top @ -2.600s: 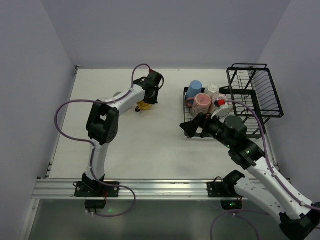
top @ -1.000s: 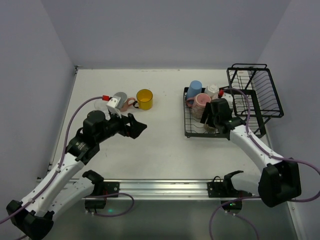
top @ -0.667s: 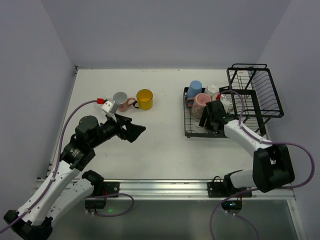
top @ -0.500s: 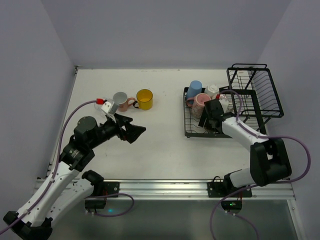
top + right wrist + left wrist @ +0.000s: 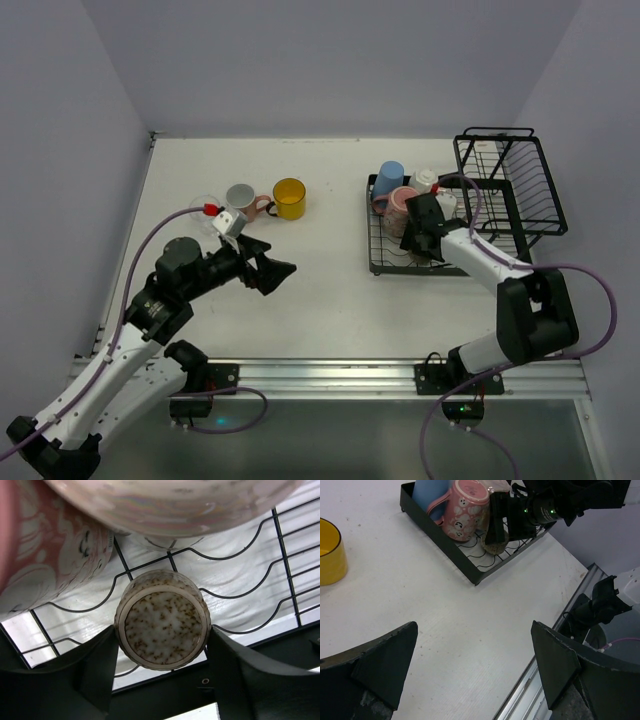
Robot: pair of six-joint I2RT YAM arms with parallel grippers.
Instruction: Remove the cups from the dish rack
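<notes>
Because the grey mug (image 5: 240,196) and yellow mug (image 5: 289,198) already stand well left of the dish rack (image 5: 378,262), the left gripper (image 5: 272,272) hangs spread and empty there — while the right gripper (image 5: 161,634), in the rack's flat tray, pinches the upturned speckled cup (image 5: 163,615) for lifting.

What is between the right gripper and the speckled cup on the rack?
Nothing visible. The right gripper straddles the speckled cup, with a finger close at each side; whether they touch is unclear. The pink mug crowds the cup's left in the wrist view but lies outside the fingers.
</notes>
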